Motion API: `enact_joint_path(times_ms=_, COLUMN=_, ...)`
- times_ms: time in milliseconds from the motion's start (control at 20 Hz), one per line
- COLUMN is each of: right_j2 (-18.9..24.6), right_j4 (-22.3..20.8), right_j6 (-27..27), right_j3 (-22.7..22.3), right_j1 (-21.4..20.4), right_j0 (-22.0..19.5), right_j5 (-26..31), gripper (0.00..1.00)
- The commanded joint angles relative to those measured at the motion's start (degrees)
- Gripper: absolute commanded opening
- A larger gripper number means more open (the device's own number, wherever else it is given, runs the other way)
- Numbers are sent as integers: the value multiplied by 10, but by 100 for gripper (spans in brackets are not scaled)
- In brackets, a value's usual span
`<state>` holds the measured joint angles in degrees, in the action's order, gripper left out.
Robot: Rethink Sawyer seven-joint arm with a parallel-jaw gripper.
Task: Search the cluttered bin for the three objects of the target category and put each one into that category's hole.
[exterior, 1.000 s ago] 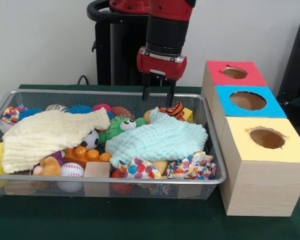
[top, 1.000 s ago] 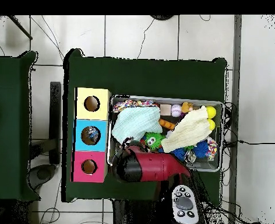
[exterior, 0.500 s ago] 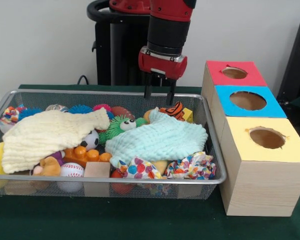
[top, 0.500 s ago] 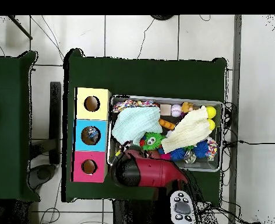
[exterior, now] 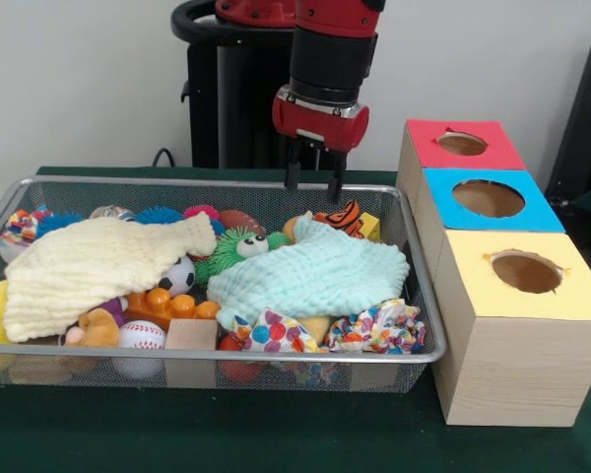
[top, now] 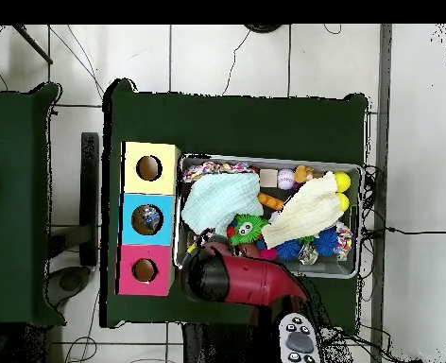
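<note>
Gripper [exterior: 313,181] above far edge of wire bin [exterior: 426,296], fingers [exterior: 292,175] parted to moderate gap, holding nothing, touching nothing. Just below and beside them: tiger-striped toy [exterior: 345,216] and yellow block [exterior: 370,227], partly under mint cloth [exterior: 313,274] covering bin's right side. Cream cloth [exterior: 97,264] drapes over other side. Green fuzzy toy [exterior: 238,247] between cloths; orange brick [exterior: 167,304], baseball [exterior: 141,335], wooden block [exterior: 191,335] near front. Red box [exterior: 461,146], blue box [exterior: 487,199], yellow box [exterior: 522,274] stand in row on table [exterior: 276,434] beside bin, holes up.
</note>
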<state>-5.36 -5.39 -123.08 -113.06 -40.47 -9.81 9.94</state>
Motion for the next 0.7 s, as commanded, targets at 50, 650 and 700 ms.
enact_joint_path(times_ms=50, right_j2=6, right_j4=21, right_j6=-43, right_j3=30, right_j1=-2, right_j0=-43, right_j5=83, gripper=100)
enact_joint_path(times_ms=650, right_j2=29, right_j4=-15, right_j6=7, right_j3=60, right_j1=12, right_j0=-107, right_j5=94, gripper=100)
enact_joint_path(times_ms=700, right_j2=32, right_j4=-16, right_j6=9, right_j3=61, right_j1=13, right_j0=-111, right_j5=93, gripper=100)
